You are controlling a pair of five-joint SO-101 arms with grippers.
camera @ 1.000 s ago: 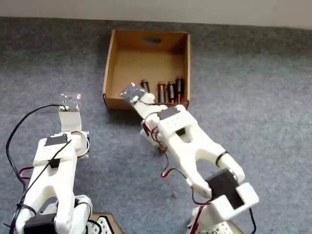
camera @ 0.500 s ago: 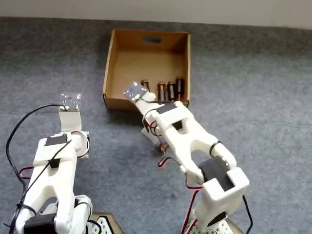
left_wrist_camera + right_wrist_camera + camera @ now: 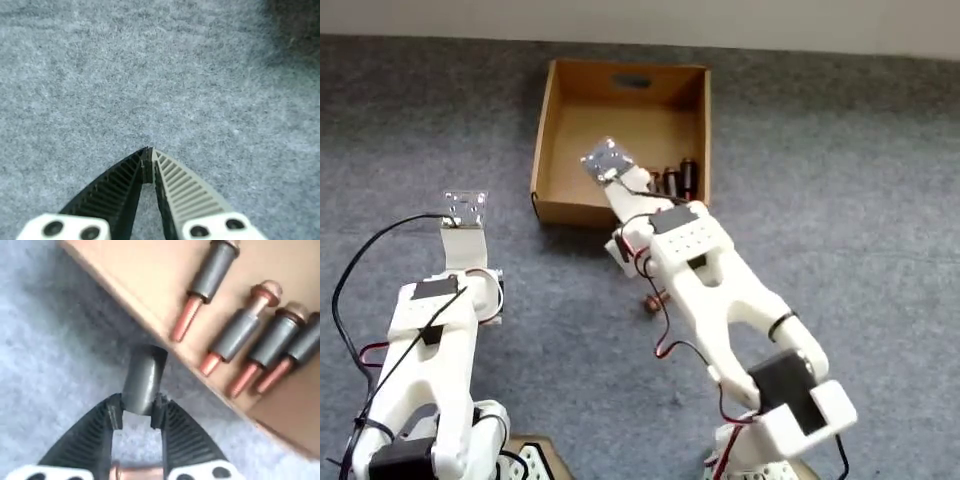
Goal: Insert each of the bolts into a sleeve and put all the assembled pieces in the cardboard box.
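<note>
By the cardboard box (image 3: pixel 548 120), in the high view, my right fingers (image 3: pixel 608 160) hang just short of its near wall, across from the row of assembled pieces (image 3: pixel 678 180) lying inside along that wall. From up here I cannot make out what they carry, nor how high they stand above the carpet. A copper-coloured piece (image 3: pixel 653 302), perhaps a bolt, lies on the carpeted tabletop (image 3: pixel 840 200) close beside my right arm. My left fingers (image 3: pixel 465 205) are well apart from the box, out over the carpet, so the right arm is plainly the nearer one.

In the left wrist view, my left fingers (image 3: pixel 149 159) are closed tip to tip on nothing, with carpet beneath them.

In the right wrist view, my right fingers are clamped on a dark sleeve (image 3: pixel 144 375), gripped near its rear end. Its long axis runs straight out from the fingers toward the cardboard box (image 3: pixel 125 270). The sleeve's free end shows against the edge of the near wall. Four assembled pieces (image 3: pixel 240 330) lie beyond it, side by side, leaning at a slant to the sleeve. No copper tip pokes from the free end, so I cannot tell whether a bolt sits inside.

As I judge it, the coming move turns on whether the sleeve is fully past that wall. The high view suggests it is not, and this view bears that out.
</note>
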